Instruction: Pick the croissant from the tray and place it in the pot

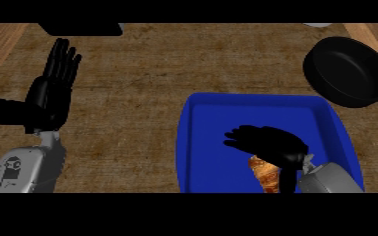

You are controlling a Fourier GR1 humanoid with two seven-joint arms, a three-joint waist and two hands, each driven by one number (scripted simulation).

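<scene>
A golden-brown croissant (266, 175) lies in the blue tray (214, 125) at the lower right. My right hand (269, 142) is over the tray with its fingers extended to the left and its palm above the croissant's upper end, hiding part of it. Whether the fingers touch the pastry is not visible. The black pot (343, 72) stands at the right edge, beyond the tray's far right corner. My left hand (55, 80) rests open at the left, fingers pointing up.
A black object (81, 28) sits at the counter's far edge on the left. A pale object (317, 25) peeks in at the top right. Brown countertop (148, 70) stretches between the left hand and the tray.
</scene>
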